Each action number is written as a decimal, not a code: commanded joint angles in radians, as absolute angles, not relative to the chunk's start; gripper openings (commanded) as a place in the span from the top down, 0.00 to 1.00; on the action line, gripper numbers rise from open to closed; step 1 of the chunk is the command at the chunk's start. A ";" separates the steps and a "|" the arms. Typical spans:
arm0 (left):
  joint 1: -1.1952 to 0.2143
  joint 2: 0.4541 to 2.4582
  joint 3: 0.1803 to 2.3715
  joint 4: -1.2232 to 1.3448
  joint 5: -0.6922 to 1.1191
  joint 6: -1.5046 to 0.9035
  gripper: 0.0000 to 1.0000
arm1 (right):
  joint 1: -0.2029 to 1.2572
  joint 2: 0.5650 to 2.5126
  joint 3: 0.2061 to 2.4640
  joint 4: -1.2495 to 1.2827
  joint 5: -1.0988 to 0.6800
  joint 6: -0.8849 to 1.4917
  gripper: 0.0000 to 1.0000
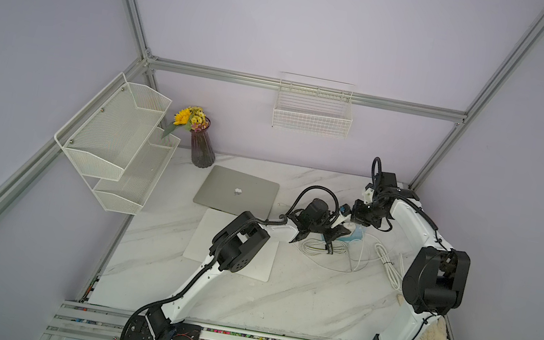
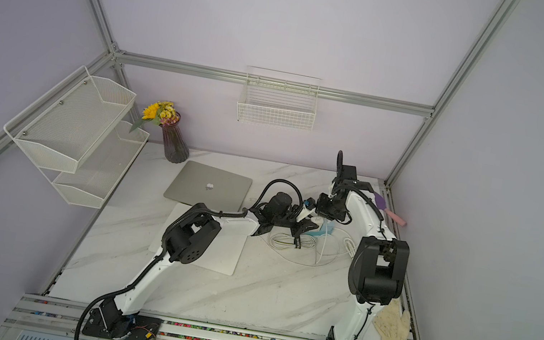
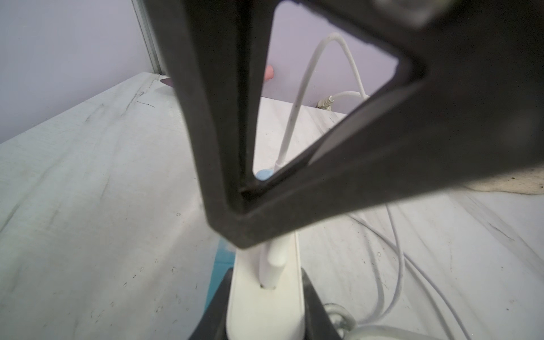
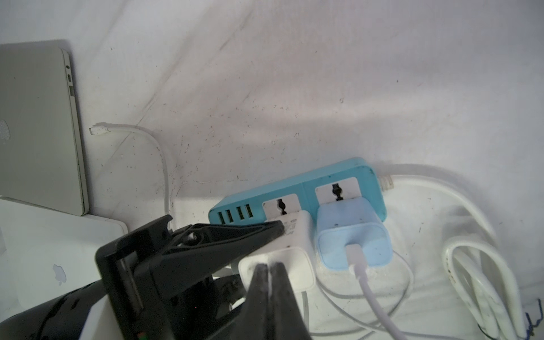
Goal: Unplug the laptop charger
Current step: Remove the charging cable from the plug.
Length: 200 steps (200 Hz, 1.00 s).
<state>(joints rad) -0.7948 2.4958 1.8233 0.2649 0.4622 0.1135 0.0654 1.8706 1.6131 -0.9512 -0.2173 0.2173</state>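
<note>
1. Right gripper (image 4: 269, 266): nearest the right wrist camera. Its jaws are closed tip to tip on top of the laptop charger (image 4: 294, 244). A white sliver shows between them, and the left wrist view shows the root of the thin white cable (image 3: 275, 259) rising into those tips. Judged to be a pinch on the cable where it leaves the brick.

2. Left gripper (image 3: 265, 309): jaws are clamped on the charger's two opposite sides, the white body filling the gap between them.

3. Laptop charger: it stands against a white socket of the blue power strip (image 4: 294, 188), just beside a light-blue adapter (image 4: 350, 232) plugged into the neighbouring socket. No prongs show and no gap can be made out, so the brick is judged still seated.

4. Cable, far end: the connector (image 4: 95, 129) lies loose on the tabletop (image 4: 294, 88) near the closed laptop (image 4: 38, 132), not inserted in it.

5. Progress: approach and grasp are complete. The pull out of the socket remains. With both grippers on the charger and its cable, nothing holds the strip down, so it may lift with the brick.
</note>
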 commanded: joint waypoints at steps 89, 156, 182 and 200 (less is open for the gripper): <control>-0.900 2.728 1.809 -0.166 0.411 0.462 1.00 | 0.125 1.799 1.774 -0.930 -0.206 0.343 1.00; -0.910 2.773 1.883 -0.245 0.384 0.472 1.00 | 0.115 1.778 1.835 -0.937 -0.200 0.351 1.00; -0.912 2.789 1.905 -0.271 0.381 0.485 1.00 | 0.106 1.765 1.848 -0.945 -0.196 0.351 1.00; -0.914 2.794 1.913 -0.281 0.382 0.491 1.00 | 0.102 1.763 1.858 -0.949 -0.198 0.351 1.00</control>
